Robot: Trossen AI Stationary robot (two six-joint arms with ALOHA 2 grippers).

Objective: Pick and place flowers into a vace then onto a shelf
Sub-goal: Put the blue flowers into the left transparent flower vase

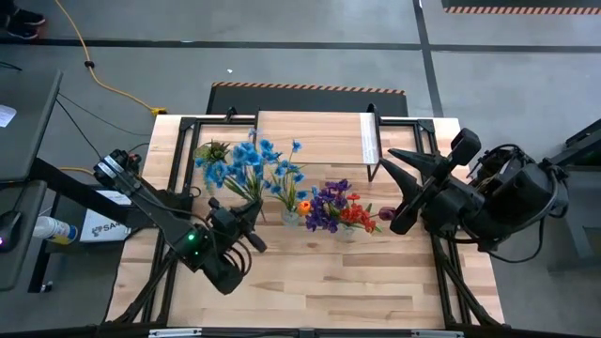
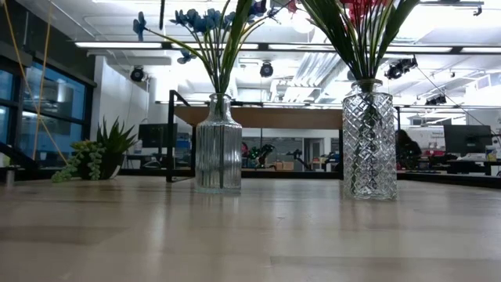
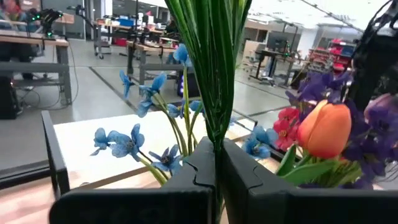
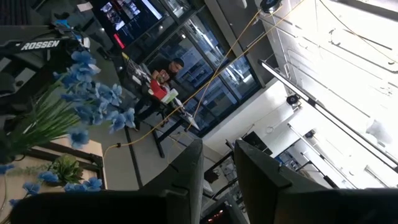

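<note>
Two cut-glass vases stand on the table. The left vase (image 2: 218, 149) (image 1: 289, 216) holds the blue flowers (image 1: 246, 164) (image 2: 205, 19). The right vase (image 2: 368, 141) holds the red and purple flowers (image 1: 333, 208). My left gripper (image 1: 252, 225) (image 3: 216, 152) is shut on another blue bunch's green stems, above the vase. Over the table's right part, my right gripper (image 1: 404, 192) (image 4: 219, 168) hangs high and narrowly open, with nothing between its fingers. The light-wood shelf (image 1: 315, 136) stands at the far edge. My left gripper pinches the bundle of green stems and leaves (image 3: 214, 121) between its two fingers. The fingers lie level and across the stems, coming from the table's near left. The stems rise upright past the fingers, and their lower ends hang free, outside the left vase.
A small green potted plant (image 1: 214, 150) (image 2: 98, 157) sits left of the shelf. The shelf's black legs (image 2: 170, 133) show behind the vases. Bare plank table (image 1: 319, 282) lies in front of the vases.
</note>
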